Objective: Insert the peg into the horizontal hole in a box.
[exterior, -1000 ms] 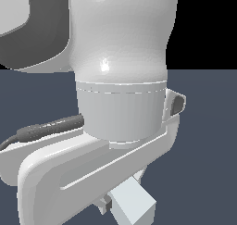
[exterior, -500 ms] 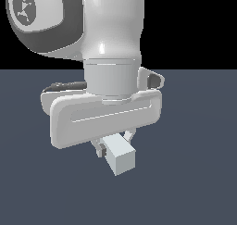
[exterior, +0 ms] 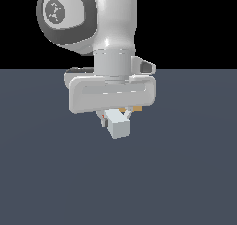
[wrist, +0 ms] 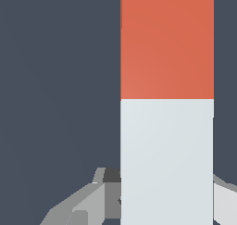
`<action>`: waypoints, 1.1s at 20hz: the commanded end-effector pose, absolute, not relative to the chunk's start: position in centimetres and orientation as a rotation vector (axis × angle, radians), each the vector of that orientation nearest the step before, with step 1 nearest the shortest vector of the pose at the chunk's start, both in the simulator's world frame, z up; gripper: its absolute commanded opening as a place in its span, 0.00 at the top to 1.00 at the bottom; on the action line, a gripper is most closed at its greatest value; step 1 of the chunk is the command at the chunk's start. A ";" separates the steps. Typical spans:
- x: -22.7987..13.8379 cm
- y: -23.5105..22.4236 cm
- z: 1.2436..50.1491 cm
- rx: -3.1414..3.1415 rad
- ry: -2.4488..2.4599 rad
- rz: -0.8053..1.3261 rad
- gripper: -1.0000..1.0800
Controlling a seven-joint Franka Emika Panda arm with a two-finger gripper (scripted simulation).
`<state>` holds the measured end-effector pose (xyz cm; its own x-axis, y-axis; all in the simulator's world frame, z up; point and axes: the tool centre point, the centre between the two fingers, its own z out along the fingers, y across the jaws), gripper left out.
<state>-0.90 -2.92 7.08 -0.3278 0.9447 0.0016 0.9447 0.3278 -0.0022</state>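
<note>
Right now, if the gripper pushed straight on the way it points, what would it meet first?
Most likely the dark floor. The gripper points downward, its fingers closed on the peg, and a little of the tan box shows behind them. No box appears in the wrist view. How far off the floor lies is unclear.

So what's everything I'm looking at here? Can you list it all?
peg: one, half red-orange and half white, held between the jaws; in the exterior view only its white end pokes out beneath the hand.
floor: one, flat dark slate blue, filling the lower part of the exterior view, black background above it.
box with hole: one, tan, only small patches showing behind the fingers in the exterior view.
robot arm: one, white with a dark grey joint cap, coming down from above.
gripper: one, white body, jaws closed on the peg's white half.
</note>
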 end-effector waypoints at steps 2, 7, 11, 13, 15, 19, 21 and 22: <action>-0.5 -0.4 7.9 -1.887 -2.511 -0.001 1.00; 0.1 2.5 8.7 -1.960 -2.455 -0.001 1.00; 0.6 4.1 9.2 -2.001 -2.422 0.000 1.00; 0.8 4.7 9.3 -2.016 -2.409 0.000 1.00; 0.9 5.2 9.5 -2.028 -2.399 0.000 1.00; 1.2 5.6 9.6 -2.040 -2.389 0.000 1.00; 1.2 5.6 9.6 -2.041 -2.388 0.000 1.00; 1.2 5.6 9.6 -2.041 -2.388 0.000 1.00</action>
<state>1.09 5.62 9.46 -0.1578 0.9875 0.0003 0.9875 0.1578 -0.0026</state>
